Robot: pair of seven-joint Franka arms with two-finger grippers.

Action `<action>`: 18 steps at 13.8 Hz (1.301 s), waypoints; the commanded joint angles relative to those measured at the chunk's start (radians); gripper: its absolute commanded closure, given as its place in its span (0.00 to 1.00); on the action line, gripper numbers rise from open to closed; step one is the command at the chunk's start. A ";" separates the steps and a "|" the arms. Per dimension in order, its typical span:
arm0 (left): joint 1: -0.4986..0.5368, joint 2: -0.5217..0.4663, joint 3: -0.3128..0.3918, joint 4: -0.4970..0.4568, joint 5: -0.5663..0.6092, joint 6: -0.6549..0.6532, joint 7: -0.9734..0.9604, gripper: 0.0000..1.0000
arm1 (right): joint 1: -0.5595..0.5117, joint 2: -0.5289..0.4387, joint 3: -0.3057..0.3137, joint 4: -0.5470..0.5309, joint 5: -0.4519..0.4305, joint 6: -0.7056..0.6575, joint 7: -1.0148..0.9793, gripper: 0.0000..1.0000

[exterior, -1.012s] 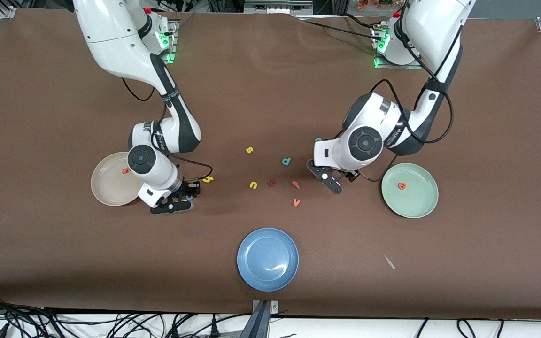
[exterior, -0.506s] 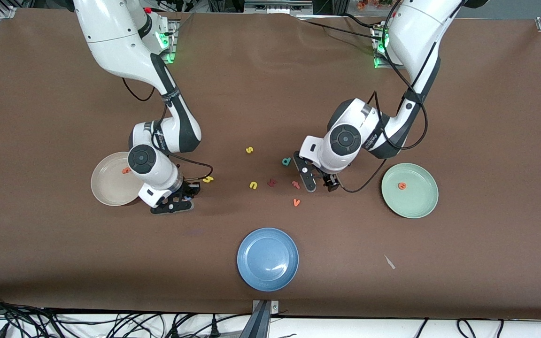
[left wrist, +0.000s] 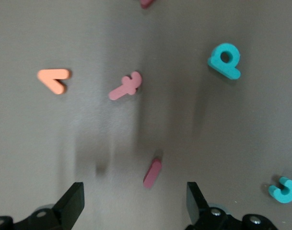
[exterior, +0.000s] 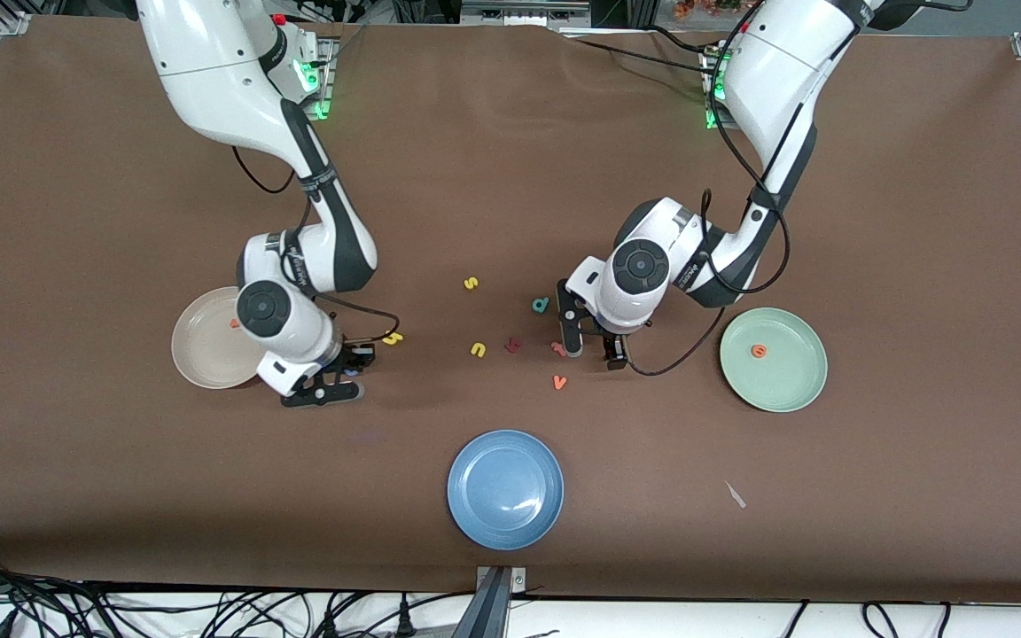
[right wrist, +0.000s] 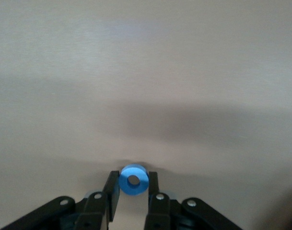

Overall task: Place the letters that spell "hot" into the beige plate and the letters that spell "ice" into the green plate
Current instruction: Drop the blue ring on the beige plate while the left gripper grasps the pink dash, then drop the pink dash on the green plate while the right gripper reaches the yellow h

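My right gripper (exterior: 344, 374) (right wrist: 133, 184) is shut on the blue ring-shaped "o" (right wrist: 133, 181), low over the table beside the beige plate (exterior: 200, 354). That plate holds the orange "t" (exterior: 236, 322). The yellow "h" (exterior: 393, 338) lies on the table close by. My left gripper (exterior: 593, 347) (left wrist: 135, 191) hangs open over the dark red "i" (left wrist: 152, 173), which lies between its fingertips, untouched. The teal "c" (left wrist: 284, 189) lies beside one finger. The orange "e" (exterior: 758, 351) sits in the green plate (exterior: 785, 381).
Loose letters lie mid-table: yellow "s" (exterior: 471, 283), yellow "u" (exterior: 478, 349), teal "d" (exterior: 541, 305), a dark red letter (exterior: 512, 344), a pinkish "t" (exterior: 557, 347) and orange "v" (exterior: 559, 382). A blue plate (exterior: 505, 488) stands nearer the front camera.
My left arm has come down and turned, bringing its open gripper over the "i". My right gripper has shut on the blue "o" and shifted slightly.
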 commanded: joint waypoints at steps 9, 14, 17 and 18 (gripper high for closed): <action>-0.011 0.022 0.001 -0.034 0.031 0.053 0.043 0.46 | -0.004 -0.240 -0.195 -0.310 0.011 -0.022 -0.265 0.86; -0.016 0.021 0.001 -0.032 0.029 0.049 0.030 0.84 | -0.006 -0.307 -0.252 -0.504 0.029 0.166 -0.430 0.09; -0.005 0.011 0.001 -0.029 0.029 0.036 0.041 1.00 | 0.002 -0.315 -0.222 -0.476 0.028 0.120 -0.419 0.00; -0.002 0.005 0.002 -0.021 0.029 0.017 0.040 1.00 | 0.002 -0.318 -0.200 -0.441 0.028 0.066 -0.402 0.00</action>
